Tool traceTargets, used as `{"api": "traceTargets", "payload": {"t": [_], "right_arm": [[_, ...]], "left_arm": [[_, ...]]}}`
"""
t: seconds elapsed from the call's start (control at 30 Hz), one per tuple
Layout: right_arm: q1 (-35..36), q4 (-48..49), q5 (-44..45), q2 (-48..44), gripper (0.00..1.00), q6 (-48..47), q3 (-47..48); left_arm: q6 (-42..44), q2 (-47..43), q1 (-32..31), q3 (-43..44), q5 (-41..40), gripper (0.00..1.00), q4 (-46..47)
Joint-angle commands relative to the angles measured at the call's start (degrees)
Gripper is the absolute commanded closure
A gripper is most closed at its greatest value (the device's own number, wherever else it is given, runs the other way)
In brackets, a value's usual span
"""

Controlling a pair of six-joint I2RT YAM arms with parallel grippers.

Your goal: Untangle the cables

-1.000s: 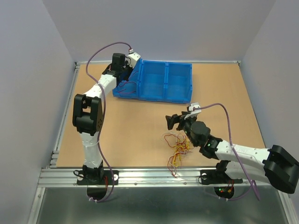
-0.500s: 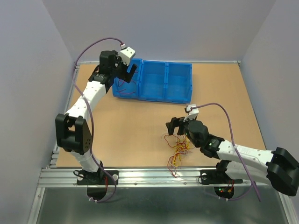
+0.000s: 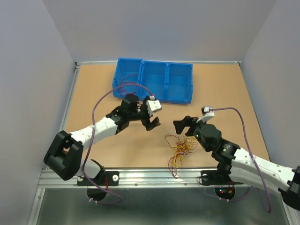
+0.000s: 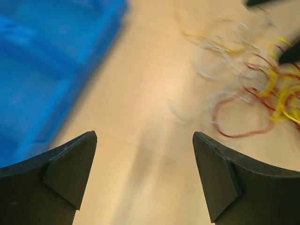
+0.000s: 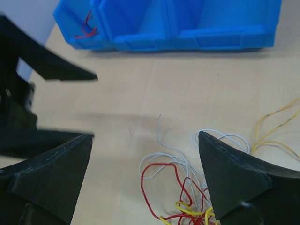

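From above, the cables [image 3: 180, 147] lie in a loose red, yellow and white tangle on the worktop [image 3: 225, 93], near its front edge. The left fingers [image 3: 150, 124] hang spread apart just left of the tangle. The right fingers [image 3: 179, 125], also apart, sit at its far edge. A blue bin [image 3: 180, 82] stands well behind them.

In the left wrist view, the left fingers [image 4: 65, 173] are wide apart over bare worktop [image 4: 140, 140]. The blurred cables [image 4: 253, 89] are ahead to the right and the blue bin [image 4: 42, 70] to the left.

In the right wrist view, the right fingers [image 5: 51, 178] are parted, with the cables [image 5: 187, 187] between them. One red strand [image 5: 86, 26] lies in the end compartment of the blue bin [image 5: 220, 37].
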Motion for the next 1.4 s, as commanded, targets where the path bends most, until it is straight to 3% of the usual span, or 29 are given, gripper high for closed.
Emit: {"api": "traceTargets", "payload": {"t": [0.0,0.1,0.27,0.53,0.83,1.23,1.27,1.37], "right_arm": [[0.0,-5.6,10.3,-8.1,0.00,6.2,-2.0],[0.0,-5.7,15.1,-12.0,0.00,6.2,-4.5],[0.0,-5.8,21.8,-9.6,0.00,5.3,-5.1],[0.0,-5.6,20.2,-4.0,0.00,4.1,-3.5],[0.0,-5.2,19.8,-9.6,0.00,3.9,-5.7],[0.0,-4.8,18.9,-13.9,0.00,3.3,-7.3],[0.0,-4.8,18.8,-13.9,0.00,3.2,-7.2],[0.0,-4.7,18.4,-13.8,0.00,3.2,-7.2]], "left_arm": [[9.2,-3.2,-6.4,-4.4,6.6,0.04,7.3],[13.9,-2.2,-10.7,-6.1,4.9,0.04,7.5],[17.8,0.3,-15.8,-6.8,2.2,0.07,7.9],[22.4,2.8,-19.2,-6.6,-1.7,0.14,8.1],[25.2,6.3,-25.0,-6.8,-7.0,0.23,7.4],[28.4,12.6,-27.0,-4.6,-10.4,0.34,2.9],[28.6,13.4,-27.1,-4.1,-11.1,0.37,2.3],[28.9,16.4,-27.6,-2.5,-12.9,0.60,0.7]]}}
